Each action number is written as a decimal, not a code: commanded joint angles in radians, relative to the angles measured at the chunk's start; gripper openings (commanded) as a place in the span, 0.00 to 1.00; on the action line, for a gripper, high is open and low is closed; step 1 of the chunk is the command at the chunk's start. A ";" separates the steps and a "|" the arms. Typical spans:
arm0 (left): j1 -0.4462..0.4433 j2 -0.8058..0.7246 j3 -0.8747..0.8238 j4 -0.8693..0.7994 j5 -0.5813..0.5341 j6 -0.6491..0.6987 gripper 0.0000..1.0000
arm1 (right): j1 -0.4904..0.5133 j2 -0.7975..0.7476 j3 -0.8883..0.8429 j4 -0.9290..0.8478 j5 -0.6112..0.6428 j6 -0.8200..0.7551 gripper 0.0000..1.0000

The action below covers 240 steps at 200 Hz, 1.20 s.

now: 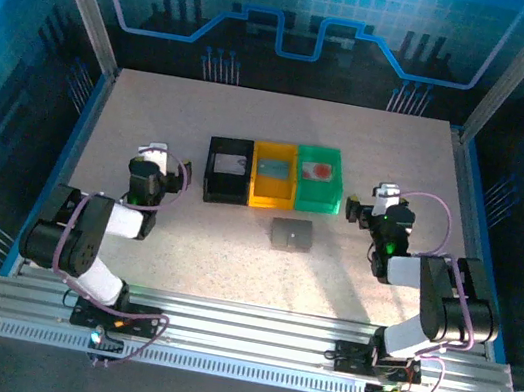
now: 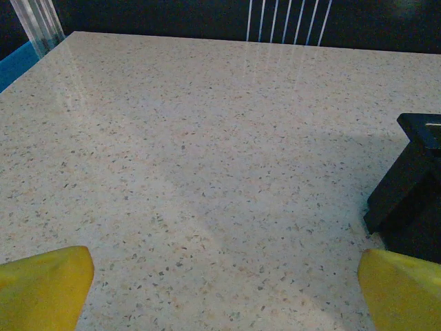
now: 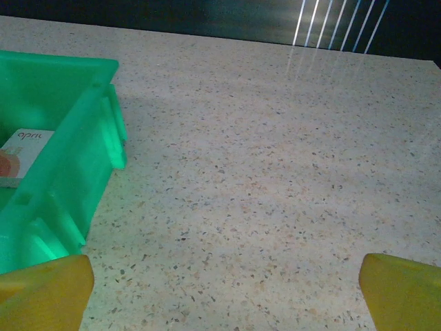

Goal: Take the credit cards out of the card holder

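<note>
The card holder (image 1: pixel 292 234), a small grey wallet, lies folded flat on the table in front of the yellow and green bins. One credit card lies in each bin: a whitish one (image 1: pixel 232 162) in the black, a bluish one (image 1: pixel 274 168) in the yellow, and a pale one with a red-orange mark (image 1: pixel 317 170) (image 3: pixel 21 155) in the green. My left gripper (image 1: pixel 162 160) (image 2: pixel 224 289) hovers open left of the black bin, holding nothing. To the right of the green bin, my right gripper (image 1: pixel 374 204) (image 3: pixel 224 293) stands open over bare table.
The black bin (image 1: pixel 225 185) (image 2: pixel 413 186), yellow bin (image 1: pixel 270 195) and green bin (image 1: pixel 315 197) (image 3: pixel 69 152) stand side by side mid-table. Frame posts and blue walls ring the speckled table (image 1: pixel 156 106). Bare room lies left, right and behind the bins.
</note>
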 commanded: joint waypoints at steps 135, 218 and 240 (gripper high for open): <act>-0.002 0.004 -0.006 0.032 -0.008 0.010 0.99 | -0.020 0.008 0.026 -0.003 -0.045 -0.011 1.00; -0.002 0.004 -0.004 0.031 -0.007 0.010 0.99 | -0.021 0.008 0.026 -0.003 -0.047 -0.010 1.00; 0.001 0.002 -0.005 0.030 -0.003 0.007 0.99 | -0.020 0.008 0.026 -0.002 -0.046 -0.011 1.00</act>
